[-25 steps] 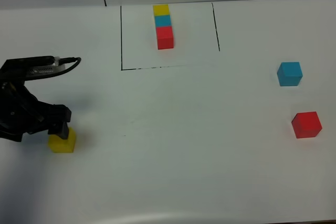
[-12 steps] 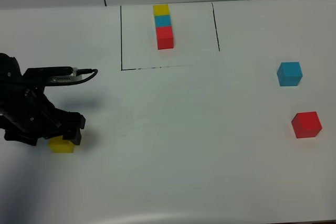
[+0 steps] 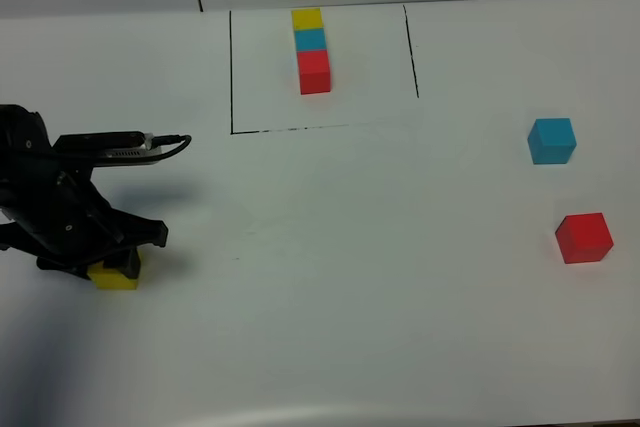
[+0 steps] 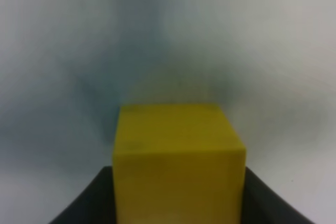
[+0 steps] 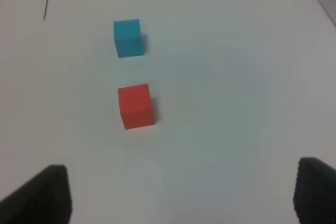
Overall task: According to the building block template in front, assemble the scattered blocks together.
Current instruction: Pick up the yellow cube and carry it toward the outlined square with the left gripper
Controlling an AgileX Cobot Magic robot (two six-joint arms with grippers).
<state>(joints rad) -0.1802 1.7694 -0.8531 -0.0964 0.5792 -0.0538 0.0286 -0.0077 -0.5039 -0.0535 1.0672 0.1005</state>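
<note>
As no loose cube yet touches another, assembly is judged barely begun. Reference: the building block template, a row of three touching small cubes (yellow, cyan-blue, red) inside a thin black drawn outline on the white worktop. Left jaws are closed on the plain matte yellow cube, which appears to rest on the worktop well left of the template and nearer the camera. Right jaws stand wide apart, holding nothing. The plain matte cyan-blue cube and plain matte red cube lie well right of the template, apart from each other. Remaining: gather all three into a matching row. No brand, label or writing is legible.
</note>
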